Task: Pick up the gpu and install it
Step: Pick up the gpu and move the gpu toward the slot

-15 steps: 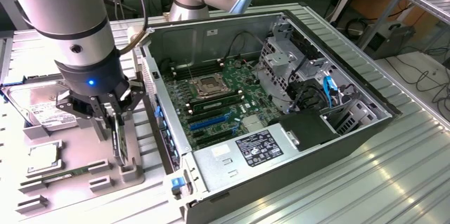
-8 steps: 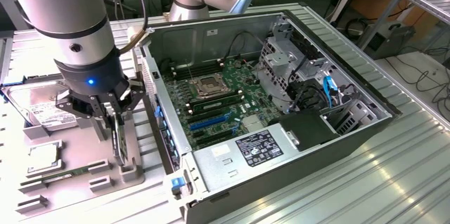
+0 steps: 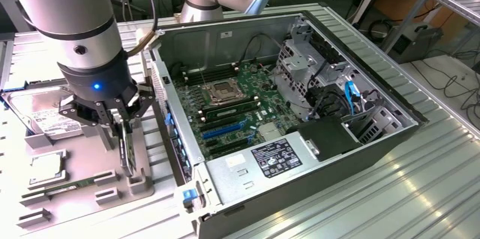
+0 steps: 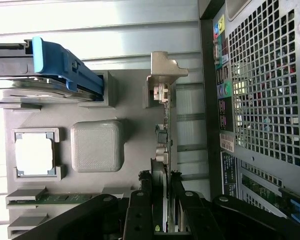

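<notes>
Ribbed metal tabletop carries a grey fixture tray at the exterior view's left and an open computer case across the centre and right of the frame.

Gripper hangs from the arm in the upper left of the frame, pointing down over the tray. In the wrist view the gripper has its two black fingers set one on each flat face of the gpu, clamped on it. The gpu stands on edge, upright, running down out of the fingers to the tray's slotted posts. Whether its lower edge is seated in the slot or just clear of it cannot be told. Its silvery bracket is at the end farthest from the fingers, against a grey post of the tray.

Items beside the grip, on the same tray:
- a square grey block, just beside the card;
- a processor chip in its recess, further to the exterior view's left;
- a green memory stick lying in a slot, lower left of the frame;
- a hard drive with a white label, at the left edge.

Obstruction: the case's rear panel, perforated and fitted with ports, rises close beside the card, between the tray and the motherboard. Inside the case lie the processor socket, blue expansion slots, a drive cage and a labelled power supply.
</notes>
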Robot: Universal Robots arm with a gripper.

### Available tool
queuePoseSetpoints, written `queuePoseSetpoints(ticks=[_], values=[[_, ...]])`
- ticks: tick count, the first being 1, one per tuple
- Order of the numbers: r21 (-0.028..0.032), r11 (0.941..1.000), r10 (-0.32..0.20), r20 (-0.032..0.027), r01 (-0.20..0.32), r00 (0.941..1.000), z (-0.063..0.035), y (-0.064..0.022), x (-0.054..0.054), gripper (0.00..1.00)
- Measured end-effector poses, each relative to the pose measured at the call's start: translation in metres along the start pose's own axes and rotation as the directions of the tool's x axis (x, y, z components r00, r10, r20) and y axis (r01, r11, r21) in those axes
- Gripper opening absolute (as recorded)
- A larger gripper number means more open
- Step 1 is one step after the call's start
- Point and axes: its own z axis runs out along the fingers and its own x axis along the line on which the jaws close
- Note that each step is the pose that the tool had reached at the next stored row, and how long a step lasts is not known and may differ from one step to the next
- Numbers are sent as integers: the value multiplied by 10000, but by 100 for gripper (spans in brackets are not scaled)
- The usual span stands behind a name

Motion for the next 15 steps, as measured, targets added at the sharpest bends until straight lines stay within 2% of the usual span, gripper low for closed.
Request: queuePoseSetpoints(ticks=[15], values=[[0,10000,0,0,0,10000,-38,1,-1,26]])
